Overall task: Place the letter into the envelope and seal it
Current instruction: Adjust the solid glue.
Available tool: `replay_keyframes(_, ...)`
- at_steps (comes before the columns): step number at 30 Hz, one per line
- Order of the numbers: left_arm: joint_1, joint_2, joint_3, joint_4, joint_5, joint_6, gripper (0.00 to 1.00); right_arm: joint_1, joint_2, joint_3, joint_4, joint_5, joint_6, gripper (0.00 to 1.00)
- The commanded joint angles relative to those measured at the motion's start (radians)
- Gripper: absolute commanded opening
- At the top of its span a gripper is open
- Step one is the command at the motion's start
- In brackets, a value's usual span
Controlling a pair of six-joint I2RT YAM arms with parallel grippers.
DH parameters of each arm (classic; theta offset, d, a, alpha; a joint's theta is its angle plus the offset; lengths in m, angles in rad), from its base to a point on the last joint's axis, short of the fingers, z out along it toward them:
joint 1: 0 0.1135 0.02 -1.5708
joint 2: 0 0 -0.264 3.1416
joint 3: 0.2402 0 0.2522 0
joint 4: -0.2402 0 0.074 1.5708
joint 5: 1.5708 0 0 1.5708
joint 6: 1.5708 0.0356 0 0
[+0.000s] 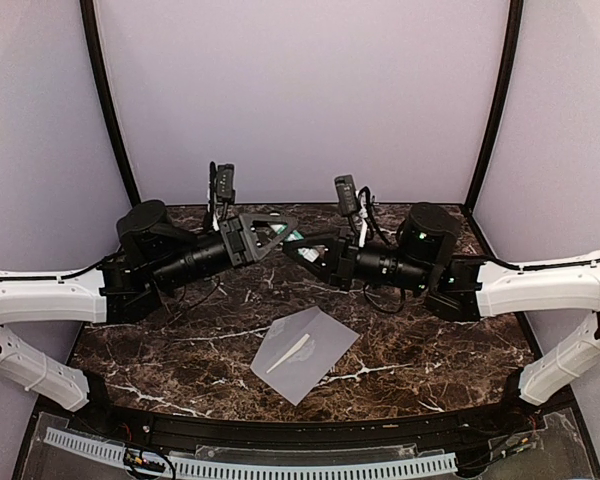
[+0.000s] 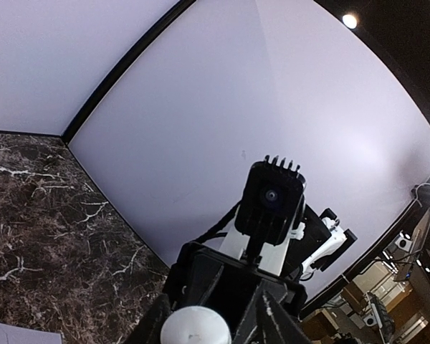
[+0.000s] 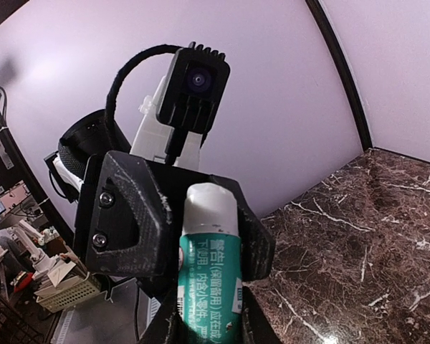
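Note:
The grey envelope [image 1: 305, 352] lies flat on the marble table in front of both arms, with a pale narrow sliver across its middle. One corner of it shows in the left wrist view [image 2: 14, 335]. The letter is not in view. My two grippers meet tip to tip above the table's back. My right gripper [image 1: 300, 247] [image 3: 208, 319] is shut on a green glue stick [image 3: 210, 276]. My left gripper [image 1: 283, 228] [image 2: 201, 319] is closing round the stick's white cap [image 2: 197, 328] [image 3: 211, 208].
The dark marble table [image 1: 180, 350] is ringed by pale curved walls with black seams. A perforated white rail [image 1: 280, 466] runs along the near edge. Both arm bases stand at the table's sides.

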Motion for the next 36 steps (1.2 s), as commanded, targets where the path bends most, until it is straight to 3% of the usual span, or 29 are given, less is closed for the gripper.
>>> replay_keyframes(1,0.0,0.001,-0.002,0.046,0.022,-0.014,0.33,0.008,0.002,0.036,0.034,0.005,-0.004,0.0)
replay_keyframes(8,-0.001,0.002,0.005,0.03,0.027,-0.015,0.06,0.009,-0.008,0.035,-0.012,0.034,-0.009,0.0)
replay_keyframes(12,0.001,0.004,0.023,-0.007,0.034,0.001,0.0,0.009,-0.018,0.029,-0.036,0.041,-0.01,0.04)
replay_keyframes(20,0.023,0.012,0.075,-0.105,0.09,0.047,0.0,0.005,-0.065,0.002,-0.094,0.017,-0.011,0.52)
replay_keyframes(26,0.041,0.035,0.114,-0.19,0.199,0.095,0.0,-0.028,-0.053,0.079,-0.299,-0.127,-0.044,0.74)
replay_keyframes(32,0.041,0.083,0.161,-0.233,0.321,0.139,0.0,-0.041,-0.036,0.111,-0.405,-0.21,-0.061,0.77)
replay_keyframes(36,0.041,0.093,0.151,-0.217,0.339,0.134,0.0,-0.053,-0.028,0.114,-0.42,-0.232,-0.042,0.7)
